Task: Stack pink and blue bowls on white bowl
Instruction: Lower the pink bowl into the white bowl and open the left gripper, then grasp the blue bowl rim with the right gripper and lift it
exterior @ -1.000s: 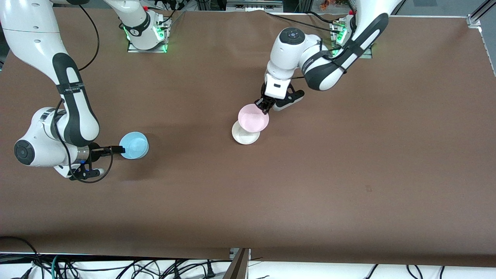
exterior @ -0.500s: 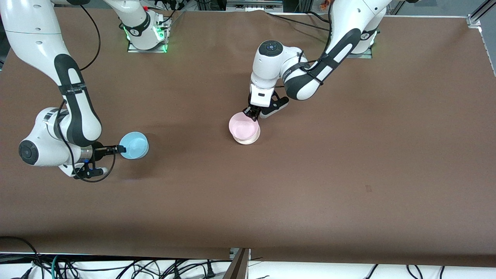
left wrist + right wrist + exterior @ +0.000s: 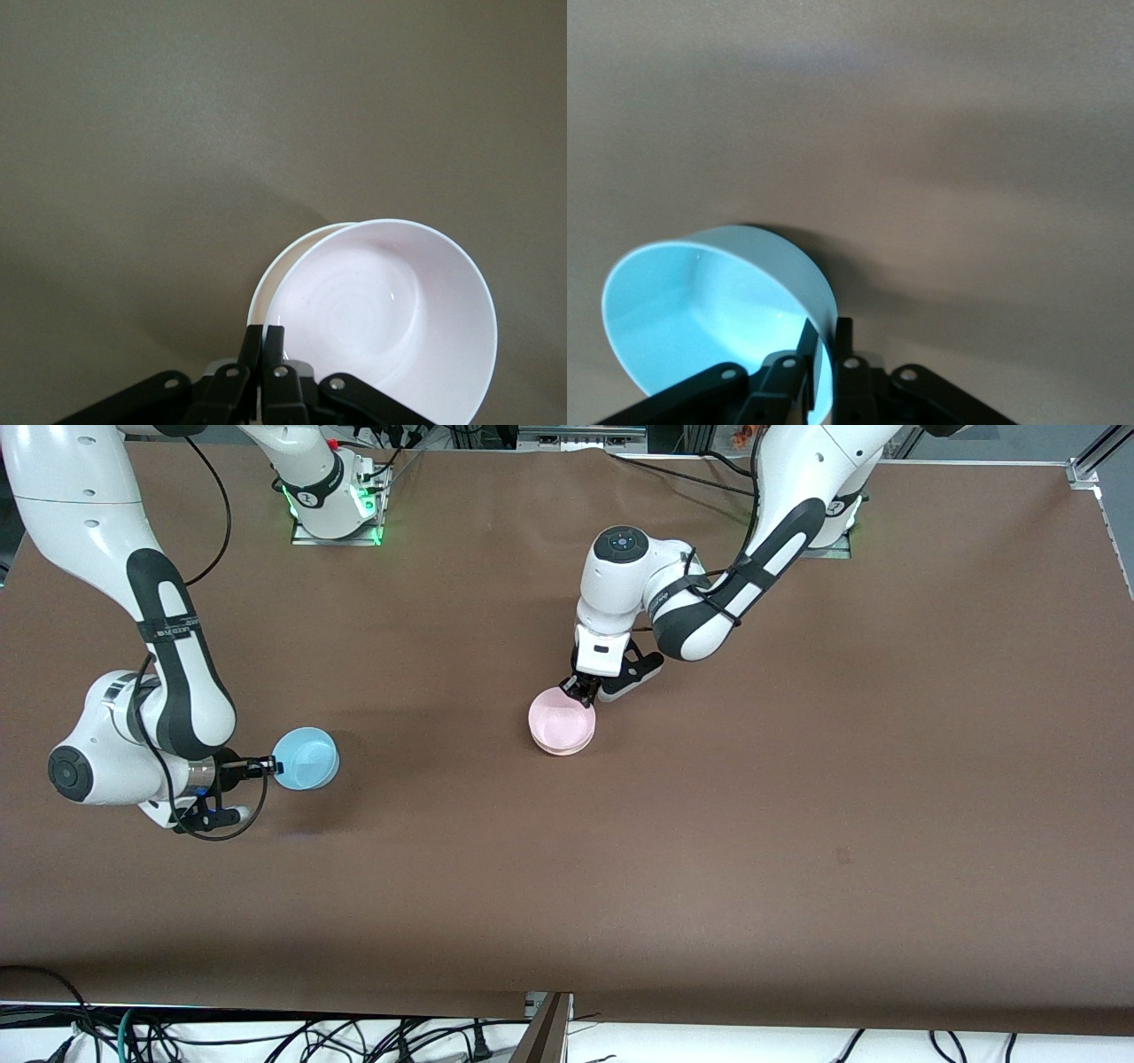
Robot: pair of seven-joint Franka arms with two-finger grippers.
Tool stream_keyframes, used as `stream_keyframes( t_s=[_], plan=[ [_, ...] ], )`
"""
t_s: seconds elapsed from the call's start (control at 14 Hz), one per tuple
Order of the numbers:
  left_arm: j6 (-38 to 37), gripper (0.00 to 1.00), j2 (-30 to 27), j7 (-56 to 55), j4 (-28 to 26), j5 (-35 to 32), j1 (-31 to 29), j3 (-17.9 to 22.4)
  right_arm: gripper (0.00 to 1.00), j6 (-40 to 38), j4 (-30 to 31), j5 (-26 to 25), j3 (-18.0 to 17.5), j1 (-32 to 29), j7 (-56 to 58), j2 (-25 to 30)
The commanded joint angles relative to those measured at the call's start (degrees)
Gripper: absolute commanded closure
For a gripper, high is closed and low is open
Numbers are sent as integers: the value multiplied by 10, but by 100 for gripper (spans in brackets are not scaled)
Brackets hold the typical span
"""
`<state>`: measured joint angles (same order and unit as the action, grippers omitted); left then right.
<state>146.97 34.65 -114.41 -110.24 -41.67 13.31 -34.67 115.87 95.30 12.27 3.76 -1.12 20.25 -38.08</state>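
Mostly hidden: the white bowl (image 3: 562, 746) shows in the front view only as a thin pale edge under the pink one; in the left wrist view just a crescent of its rim (image 3: 285, 264) peeks out.
Cut off: both wrist views lose the lower part of their bowls and the roots of the fingers at the picture edge.
Pink bowl (image 3: 561, 721): nested in the white bowl near the middle of the table, a little off-centre so the white rim shows on one side.
Left gripper (image 3: 580, 689): at the pink bowl's rim on the side toward the robot bases, its fingers (image 3: 263, 356) pressed close on the rim of the pink bowl (image 3: 385, 314).
Blue bowl (image 3: 306, 757): toward the right arm's end of the table, tipped in the right wrist view; whether it touches the table cannot be told.
Right gripper (image 3: 271, 765): fingers (image 3: 843, 354) pinching the wall of the blue bowl (image 3: 709, 314), one inside, one outside.
Surface: table (image 3: 797, 797) under a plain brown cover.
Room: loose cables (image 3: 266, 1036) on a pale floor below the table's near edge.
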Motion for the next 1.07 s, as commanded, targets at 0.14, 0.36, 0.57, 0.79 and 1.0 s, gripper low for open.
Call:
stream_keyframes(
  t_s=[0.14, 0.36, 0.57, 0.79, 1.0],
  plan=[
    [-3, 100, 16, -25, 14, -35, 8, 7, 100, -6, 1, 14, -7, 2, 1, 7],
    [-3, 100, 21, -25, 25, -35, 8, 7, 100, -60, -29, 44, -12, 2, -1, 12],
    [-3, 61, 24, -25, 34, -32, 7, 7, 100, -97, -58, 45, -16, 2, 0, 12],
    [-3, 54, 24, -24, 35, -34, 4, 7, 100, -109, -76, 45, -27, 10, 1, 16],
    [-4, 95, 24, -20, 41, -34, 2, 7, 100, -110, -77, 45, -27, 30, -4, 27]
  ],
)
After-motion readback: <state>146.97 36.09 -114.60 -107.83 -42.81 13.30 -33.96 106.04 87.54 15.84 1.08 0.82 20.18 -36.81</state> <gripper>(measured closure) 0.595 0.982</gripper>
